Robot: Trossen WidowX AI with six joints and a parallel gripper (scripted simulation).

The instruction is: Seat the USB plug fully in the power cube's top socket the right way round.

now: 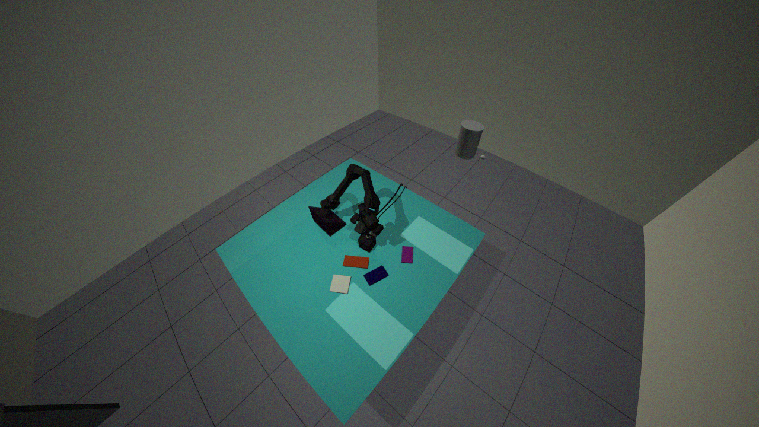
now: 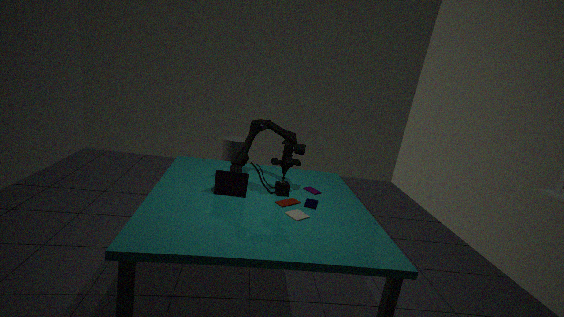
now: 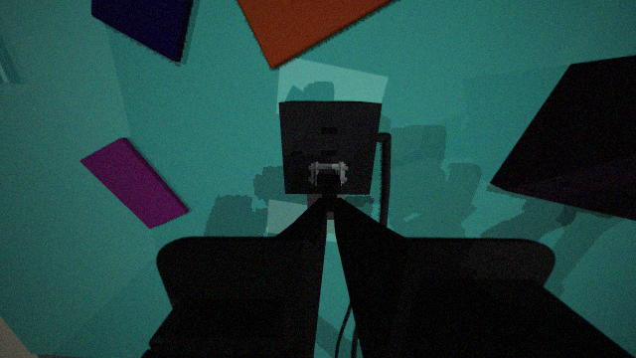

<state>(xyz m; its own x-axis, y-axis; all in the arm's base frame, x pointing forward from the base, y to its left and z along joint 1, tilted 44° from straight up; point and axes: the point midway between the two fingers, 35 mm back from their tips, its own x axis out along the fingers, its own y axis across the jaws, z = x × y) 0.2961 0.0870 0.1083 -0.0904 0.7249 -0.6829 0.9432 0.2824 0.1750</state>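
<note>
While its fingers stand almost together, the claw (image 3: 328, 191) points straight down and pinches the plug (image 3: 327, 174) at its tips. The plug sits at the near socket on top of the cube (image 3: 330, 144), its metal shell showing. The cube stands on the bench (image 2: 220, 236), its cable (image 3: 385, 174) running down one side.

power cube (image 2: 282, 189) on table (image 2: 189, 228) (four tiles (image 2: 287, 202) beside)
</note>
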